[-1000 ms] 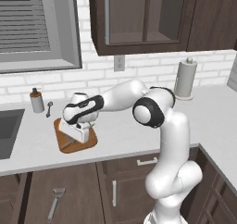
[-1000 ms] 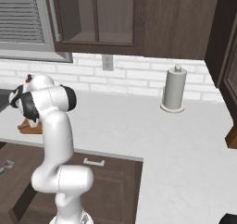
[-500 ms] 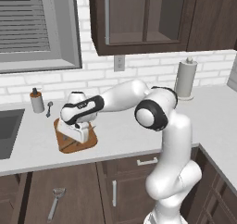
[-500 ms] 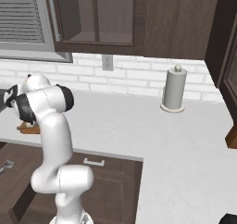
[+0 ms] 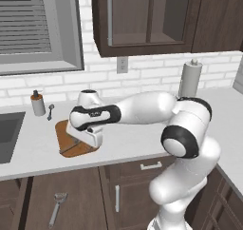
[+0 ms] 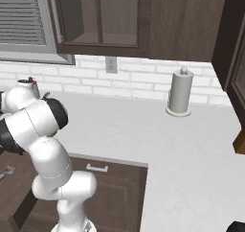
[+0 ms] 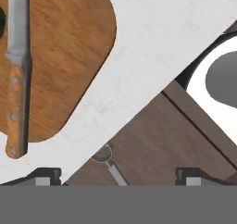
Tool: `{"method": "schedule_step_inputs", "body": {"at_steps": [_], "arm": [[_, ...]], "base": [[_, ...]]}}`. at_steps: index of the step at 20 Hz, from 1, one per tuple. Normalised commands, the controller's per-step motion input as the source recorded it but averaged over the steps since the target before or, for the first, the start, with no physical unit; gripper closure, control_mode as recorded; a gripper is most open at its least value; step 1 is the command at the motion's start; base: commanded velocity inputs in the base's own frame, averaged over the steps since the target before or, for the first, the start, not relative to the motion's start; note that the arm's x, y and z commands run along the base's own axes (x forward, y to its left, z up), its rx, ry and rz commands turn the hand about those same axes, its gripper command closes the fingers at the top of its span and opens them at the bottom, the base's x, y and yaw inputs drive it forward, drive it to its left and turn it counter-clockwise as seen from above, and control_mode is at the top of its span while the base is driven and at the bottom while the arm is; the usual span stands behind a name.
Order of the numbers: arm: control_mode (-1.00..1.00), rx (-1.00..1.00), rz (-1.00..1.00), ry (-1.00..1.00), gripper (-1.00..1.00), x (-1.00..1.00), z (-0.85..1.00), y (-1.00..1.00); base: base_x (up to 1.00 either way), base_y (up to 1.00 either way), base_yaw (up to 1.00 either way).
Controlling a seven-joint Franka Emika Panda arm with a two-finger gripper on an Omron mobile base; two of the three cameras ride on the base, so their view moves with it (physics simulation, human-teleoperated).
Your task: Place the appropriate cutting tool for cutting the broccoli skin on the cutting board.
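The cutting tool, a slim knife (image 7: 16, 79) with a brown wooden handle and grey blade, lies flat on the wooden cutting board (image 7: 69, 56), its handle end reaching the board's rounded edge. A dark-green sliver of the broccoli (image 7: 1, 24) shows beside the blade. My gripper (image 7: 118, 177) hangs open above the counter next to the board, with nothing between its fingertips (image 7: 44, 174). In the left base view the gripper (image 5: 89, 139) hovers over the near right part of the cutting board (image 5: 61, 131).
A soap bottle (image 5: 37, 103) and a small spoon (image 5: 50, 111) stand behind the board, and a sink (image 5: 7, 134) lies to the left. A paper towel roll (image 5: 190, 79) stands at the back right. An all-grey utensil (image 5: 57, 207) lies down by the cabinets.
The jaws have gone from shut to wide open, and the knife now lies free on the board. The arm has clearly moved.
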Motion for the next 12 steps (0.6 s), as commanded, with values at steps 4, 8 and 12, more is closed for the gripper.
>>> {"method": "schedule_step_inputs", "body": {"at_steps": [4,8,12], "arm": [[-1.0,0.02,0.0,-0.07,-1.0,-0.49,0.34,-0.71],[-1.0,0.02,0.0,-0.06,-1.0,-0.4,0.33,-0.73],[-1.0,0.03,0.0,-0.03,-1.0,-0.33,0.31,-0.75]], "base": [[0.0,0.0,0.0],[0.0,0.0,0.0],[0.0,0.0,0.0]]}}
